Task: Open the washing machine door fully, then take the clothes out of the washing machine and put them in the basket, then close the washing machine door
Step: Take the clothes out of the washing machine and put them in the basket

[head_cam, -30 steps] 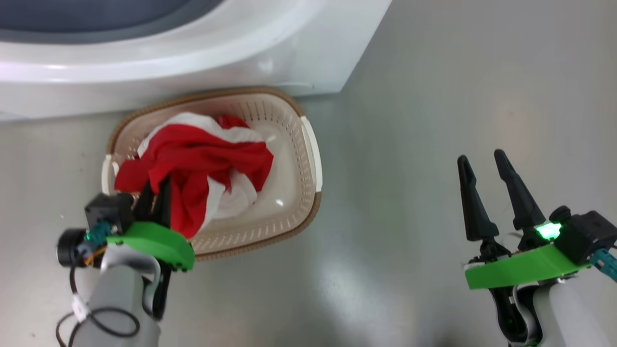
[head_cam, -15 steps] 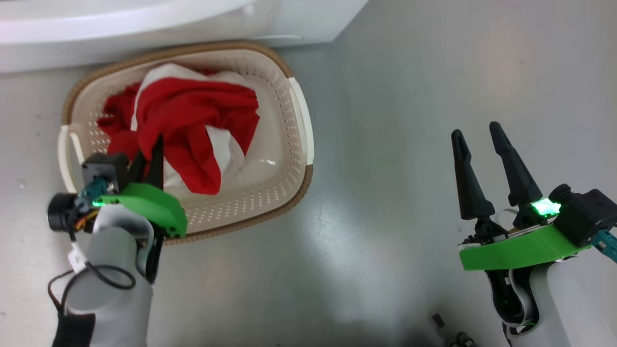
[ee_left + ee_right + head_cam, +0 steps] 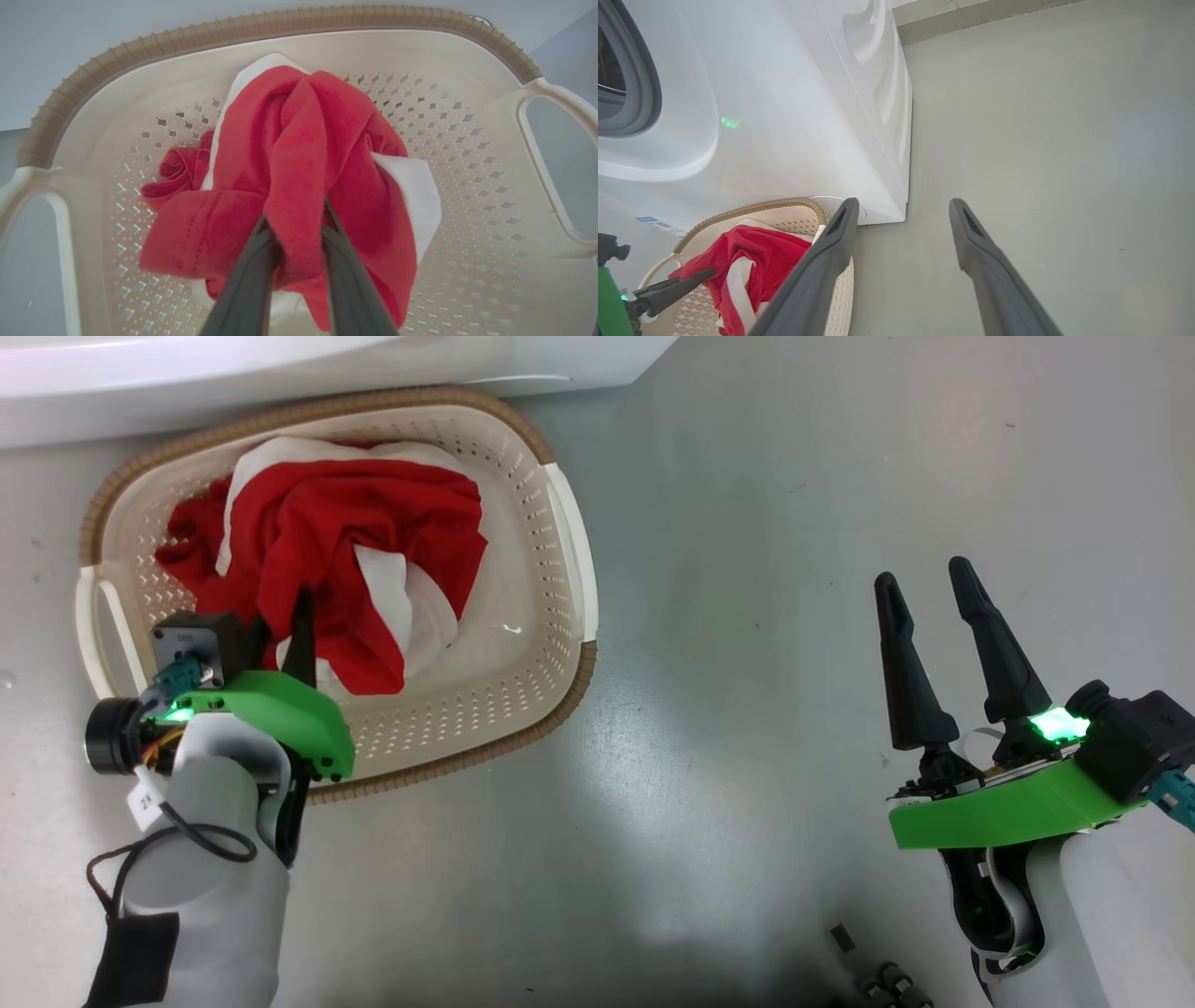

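Note:
The cream basket (image 3: 569, 551) with a brown rim stands on the floor against the white washing machine (image 3: 280, 373). The red and white clothes (image 3: 355, 532) lie bundled inside it. My left gripper (image 3: 280, 611) reaches into the basket from its near side. In the left wrist view, the left gripper (image 3: 294, 212) has its jaws slightly parted, with a fold of the red clothes (image 3: 299, 140) still between them. My right gripper (image 3: 924, 577) hovers open and empty over bare floor to the right. The washing machine door is out of view.
In the right wrist view, the washing machine (image 3: 784, 116) shows its grey gasket (image 3: 644, 93) and a blue label (image 3: 654, 223) above the basket (image 3: 752, 207). Grey floor (image 3: 747, 616) stretches right of the basket. Small dark parts (image 3: 878, 980) lie at the bottom edge.
The head camera has tilted, sliding the basket up and left. My left gripper's fingers have parted a little around the clothes. The right gripper stays open.

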Available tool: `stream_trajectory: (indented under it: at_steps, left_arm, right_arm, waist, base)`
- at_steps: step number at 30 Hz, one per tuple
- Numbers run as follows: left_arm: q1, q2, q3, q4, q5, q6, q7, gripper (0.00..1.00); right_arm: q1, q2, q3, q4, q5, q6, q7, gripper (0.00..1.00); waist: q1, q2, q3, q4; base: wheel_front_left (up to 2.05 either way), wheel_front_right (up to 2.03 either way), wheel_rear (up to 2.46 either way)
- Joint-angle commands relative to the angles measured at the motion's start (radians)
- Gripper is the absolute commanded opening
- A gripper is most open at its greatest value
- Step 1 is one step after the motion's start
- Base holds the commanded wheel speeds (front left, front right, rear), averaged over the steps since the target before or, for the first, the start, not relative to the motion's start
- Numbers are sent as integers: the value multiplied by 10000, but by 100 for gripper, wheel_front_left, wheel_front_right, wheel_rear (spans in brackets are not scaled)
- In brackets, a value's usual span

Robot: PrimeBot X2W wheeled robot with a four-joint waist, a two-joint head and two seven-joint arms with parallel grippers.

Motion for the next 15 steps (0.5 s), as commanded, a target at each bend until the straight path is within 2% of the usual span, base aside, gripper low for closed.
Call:
stream_trajectory:
  at_steps: [1,2,5,6,15]
  left_arm:
    - [191,311,215,-31,-42,-29,-51,48]
    - [180,313,227,-17,-55,-30,-51,66]
    - [181,314,273,-21,-90,-34,-51,97]
    - [192,311,294,-38,-102,-34,-51,100]
    - [590,234,535,-167,-310,-40,-51,100]
  right_arm:
    - [156,6,215,-205,39,75,-63,100]
    - [152,6,211,-204,39,75,-63,100]
    - [134,6,203,-189,36,75,-63,100]
    - [127,6,204,-181,34,75,-63,100]
    - [182,7,168,-42,14,75,-63,100]
  waist:
    - [0,0,-16,13]
    - [0,0,-27,20]
    - [0,0,-79,48]
    - [0,0,-103,57]
    - [0,0,-699,130]
  base:
    - [0,0,0]
    - [0,0,0]
    - [0,0,0]
    - [0,0,0]
    - [0,0,0]
